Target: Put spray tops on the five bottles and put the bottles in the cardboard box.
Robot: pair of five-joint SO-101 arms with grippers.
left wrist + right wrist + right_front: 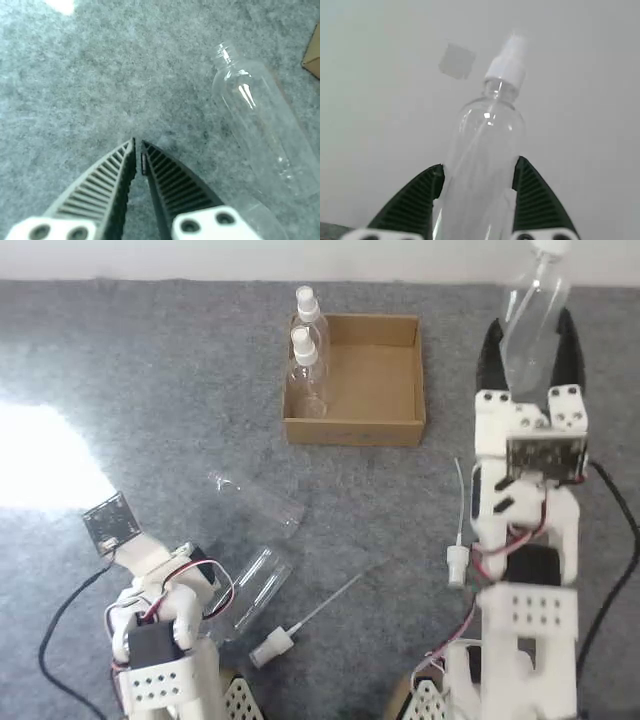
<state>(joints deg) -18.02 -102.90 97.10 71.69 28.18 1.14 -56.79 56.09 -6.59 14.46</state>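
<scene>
- High view:
  - The cardboard box (pixel 400 425) sits at the far middle of the grey mat (pixel 150 370).
  - A rear capped bottle (pixel 309 318) and a front capped bottle (pixel 306 375) stand upright along the box's left wall.
  - The right gripper (pixel 530 335) is raised to the right of the box. It is clamped on the held bottle (pixel 532 295), which points away from the arm.
  - The farther uncapped bottle (pixel 262 500) and the nearer uncapped bottle (pixel 255 590) lie on the mat beside the left arm (pixel 160 625).
  - One loose spray top (pixel 272 645) lies near the front edge, and a second spray top (pixel 458 562) lies just beside the right arm.
- Left wrist view:
  - The left gripper (pixel 137 145) has its fingers pressed together with nothing between them, above bare mat.
  - The farther uncapped bottle (pixel 260 120) lies near it, not touching, with its open neck pointing away.
  - A corner of the cardboard box (pixel 314 55) shows at the edge.
- Right wrist view:
  - The right gripper (pixel 480 170) grips the held bottle (pixel 485 145) around its body, one finger on each side.
  - A white fitted top (pixel 507 62) sits on the bottle's neck.
</scene>
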